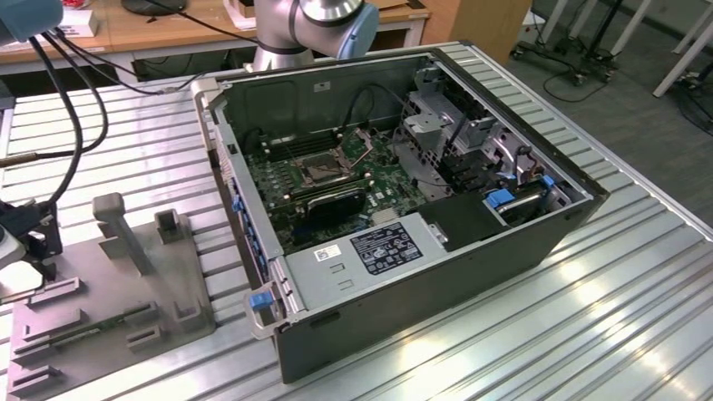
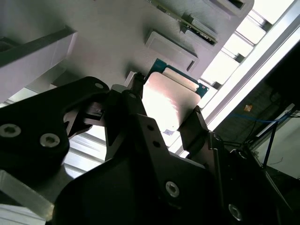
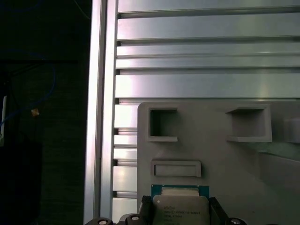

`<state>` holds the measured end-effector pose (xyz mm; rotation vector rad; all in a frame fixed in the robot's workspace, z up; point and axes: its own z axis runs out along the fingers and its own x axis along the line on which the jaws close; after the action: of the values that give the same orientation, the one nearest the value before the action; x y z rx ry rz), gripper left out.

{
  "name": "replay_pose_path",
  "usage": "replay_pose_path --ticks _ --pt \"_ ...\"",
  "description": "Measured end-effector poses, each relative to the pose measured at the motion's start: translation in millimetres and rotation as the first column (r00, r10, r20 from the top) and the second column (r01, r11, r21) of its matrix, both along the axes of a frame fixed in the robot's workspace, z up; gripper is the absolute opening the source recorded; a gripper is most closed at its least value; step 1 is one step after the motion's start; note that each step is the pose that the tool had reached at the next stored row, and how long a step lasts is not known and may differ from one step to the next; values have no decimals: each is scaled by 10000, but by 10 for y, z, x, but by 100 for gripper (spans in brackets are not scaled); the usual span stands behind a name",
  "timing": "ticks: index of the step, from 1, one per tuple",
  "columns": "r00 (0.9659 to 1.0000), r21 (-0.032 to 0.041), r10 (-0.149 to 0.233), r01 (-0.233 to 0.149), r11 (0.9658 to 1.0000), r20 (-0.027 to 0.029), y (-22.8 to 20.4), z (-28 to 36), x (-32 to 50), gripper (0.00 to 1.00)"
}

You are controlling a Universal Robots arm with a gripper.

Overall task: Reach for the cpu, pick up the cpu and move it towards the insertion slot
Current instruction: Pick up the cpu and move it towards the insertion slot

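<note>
Ribbed metal table [image 1: 624, 317], office floor beyond at 1 o'clock in the exterior view; one grey tray [image 1: 95, 284] at 8 o'clock; one open computer case [image 1: 446, 251] at centre, its one socket [image 1: 316, 171] inside; one arm [image 1: 317, 21] rooted at 12 o'clock, wrist low at 9 o'clock; the gripper [image 2: 165, 105] pinches the single chip [image 3: 180, 208] by opposite edges, at the tray.

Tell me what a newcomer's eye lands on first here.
The open computer case dominates the exterior view's middle, its insertion slot on the green board. In the second wrist view, the pale cpu gleams at the black gripper, against the grey tray.
</note>
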<state>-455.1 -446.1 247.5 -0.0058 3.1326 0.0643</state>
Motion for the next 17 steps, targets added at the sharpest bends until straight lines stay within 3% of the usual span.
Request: replay_pose_path --ticks 17 --pt "10000 0 0 0 10000 0 0 189 0 55"
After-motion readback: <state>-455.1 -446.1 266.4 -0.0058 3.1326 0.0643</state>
